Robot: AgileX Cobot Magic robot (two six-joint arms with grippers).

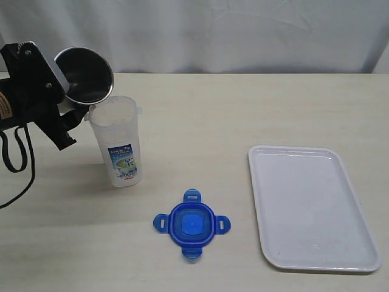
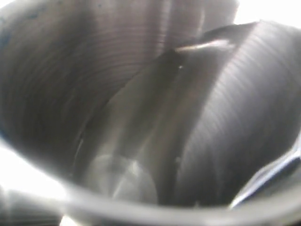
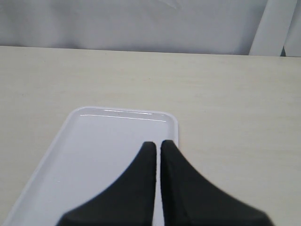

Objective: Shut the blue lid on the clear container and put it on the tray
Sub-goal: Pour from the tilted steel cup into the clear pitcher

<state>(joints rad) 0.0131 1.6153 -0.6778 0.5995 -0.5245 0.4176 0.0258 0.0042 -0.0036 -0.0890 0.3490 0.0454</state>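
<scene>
Tilting a steel cup over the open mouth of the clear container, the left tool is clamped on the cup, whose lip hangs just beside the canister's rim; whether the two touch cannot be told. The left wrist view shows only the cup's grey inside, with a pool of clear liquid to be made out in it. The container stands upright on the bench, well apart from the tray. The blue lid lies flat on the bench between them, nearer the camera, its four tabs splayed outward. The right tool hangs short of the tray with its jaws together, holding nothing.

Closing looks some way off. The cup should probably be raised straight clear of the rim first, since a sideways swing could topple the tall, narrow canister. The lid would then want a level grip, squared to the mouth, with the canister steadied as it is pressed home.
</scene>
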